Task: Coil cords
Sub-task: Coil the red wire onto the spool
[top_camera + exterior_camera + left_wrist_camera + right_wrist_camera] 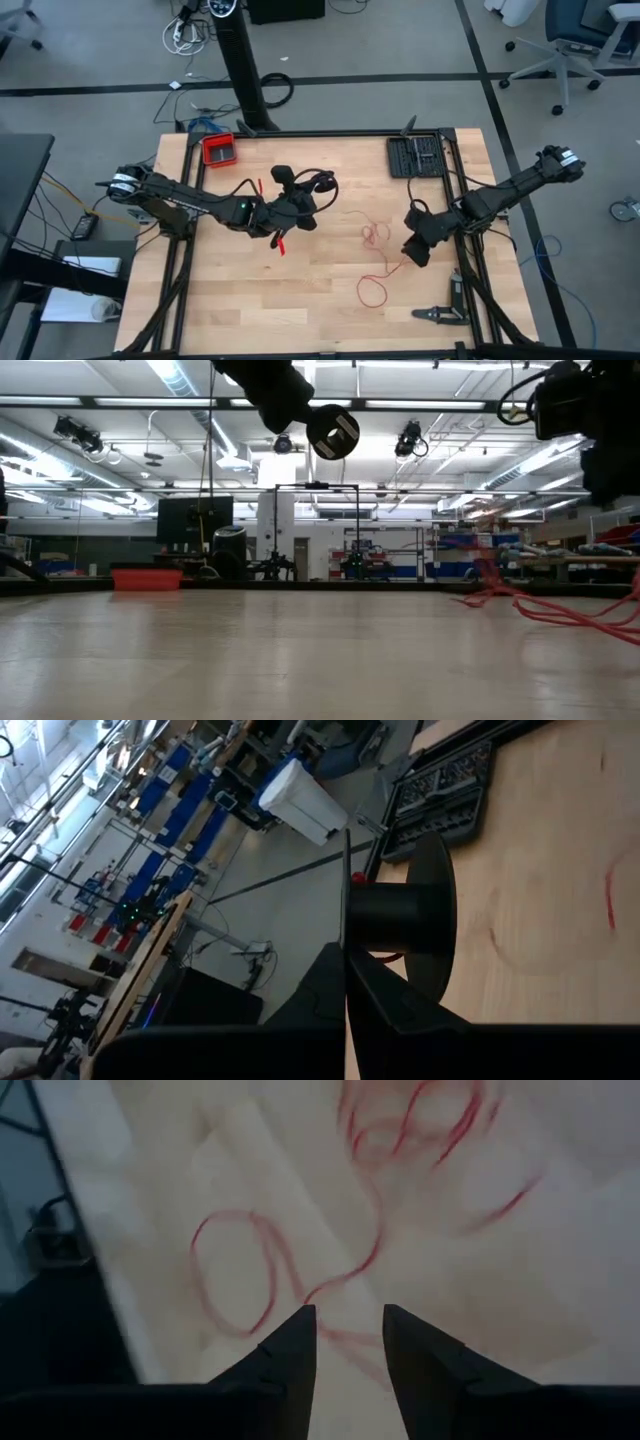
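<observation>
The thin red cord (375, 236) lies in loose loops on the table at centre right, with one more loop (372, 290) nearer the front edge. It also shows in the right wrist view (375, 1240). My right gripper (415, 247) hangs open above the cord's right side, well clear of the table (350, 1342). My left gripper (292, 208) is at the table's centre, shut on a black spool (400, 910). The spool is up in the air in the low view (333, 430). My left gripper holds the black spool by its round core (385, 945), next to the wide round flange (432, 920). The fingers (400, 1005) hide the exact place of contact. The spool is lifted clear of the table.
A thicker black cable loop (322, 185) sits by the left gripper, and a short red piece (281, 243) just near of it. A red tray (218, 150) is at the far left. A black tool case (415, 156) is at the far right. Pliers (440, 313) lie at the near right.
</observation>
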